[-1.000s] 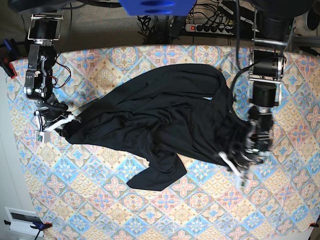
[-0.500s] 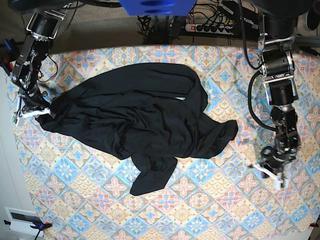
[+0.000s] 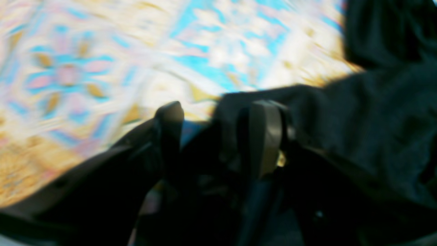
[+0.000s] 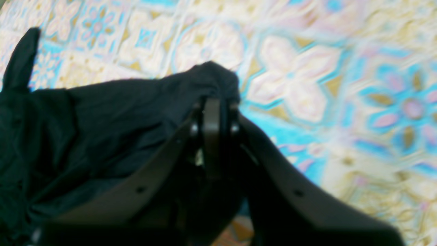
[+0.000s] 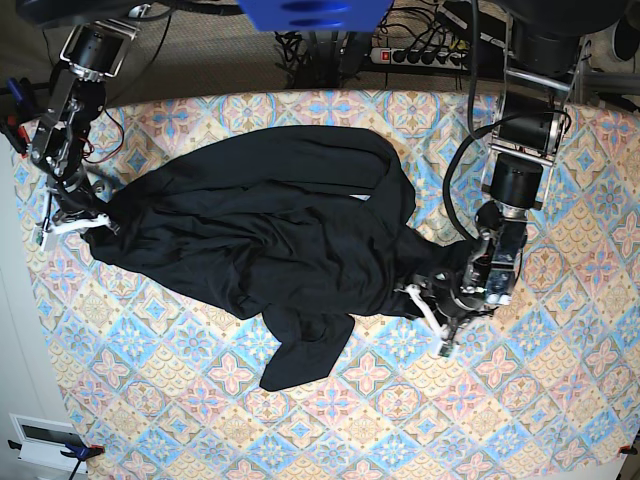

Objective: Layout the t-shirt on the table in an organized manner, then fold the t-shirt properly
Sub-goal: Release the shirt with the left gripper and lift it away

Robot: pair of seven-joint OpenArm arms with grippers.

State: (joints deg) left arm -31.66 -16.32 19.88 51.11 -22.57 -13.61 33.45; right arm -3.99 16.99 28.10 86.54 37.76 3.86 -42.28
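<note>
1. The black t-shirt (image 5: 270, 230) lay rumpled across the patterned tabletop (image 5: 170, 400).
2. The left pincer (image 3: 218, 136) stood half open above its edge, gripping nothing.
3. The right pincer (image 4: 216, 133) was closed on the cloth.
</note>
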